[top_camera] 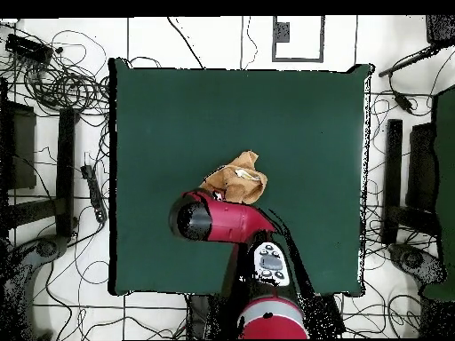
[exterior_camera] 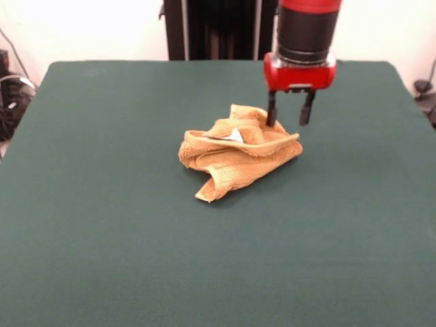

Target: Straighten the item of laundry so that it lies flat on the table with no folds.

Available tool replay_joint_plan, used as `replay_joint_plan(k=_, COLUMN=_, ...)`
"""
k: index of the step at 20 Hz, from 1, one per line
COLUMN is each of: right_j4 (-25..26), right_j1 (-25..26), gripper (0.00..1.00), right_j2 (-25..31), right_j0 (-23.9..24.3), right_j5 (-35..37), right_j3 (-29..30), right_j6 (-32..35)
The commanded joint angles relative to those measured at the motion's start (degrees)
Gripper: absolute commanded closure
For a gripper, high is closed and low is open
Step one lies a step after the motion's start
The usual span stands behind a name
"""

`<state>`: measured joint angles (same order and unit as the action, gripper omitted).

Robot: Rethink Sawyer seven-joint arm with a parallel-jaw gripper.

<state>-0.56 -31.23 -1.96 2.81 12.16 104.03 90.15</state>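
Golden-orange towel (exterior_camera: 235, 155), white tag (exterior_camera: 236, 135) unreadable, lies crumpled mid-table (exterior_camera: 102, 204); the gripper (exterior_camera: 290, 113) hangs over its edge, jaws apart, empty.

You have a nubby, matt golden-orange terry-cloth towel (exterior_camera: 235, 158) with a smooth white tag (exterior_camera: 234, 135), crumpled on a bench (exterior_camera: 102, 225) covered in flat, dull dark green felt-like cloth, beneath a claw (exterior_camera: 289, 112) of matt black fingers under a glossy red plastic-looking housing.
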Motion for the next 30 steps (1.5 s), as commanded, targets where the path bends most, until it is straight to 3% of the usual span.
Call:
replay_joint_plan(k=1, right_j4=-3.37, right_j1=-0.46, gripper=0.00, right_j2=3.76, right_j0=1.52, right_j5=-1.02, right_j3=4.61, right_j6=13.73)
replay_joint_plan(k=21, right_j4=-3.60, right_j1=-1.93, gripper=0.00, right_j2=2.29, right_j0=0.27, right_j5=0.50, right_j3=4.85, right_j6=13.81)
replay_joint_plan(k=25, right_j4=-2.32, right_j1=-2.14, gripper=0.00, right_j2=3.58, right_j0=2.41, right_j5=-0.40, right_j3=5.63, right_j6=12.14)
replay_joint_plan(k=30, right_j4=1.60, right_j1=-0.94, gripper=0.00, right_j2=5.50, right_j0=9.58, right_j5=-3.11, right_j3=6.41, right_j6=7.56)
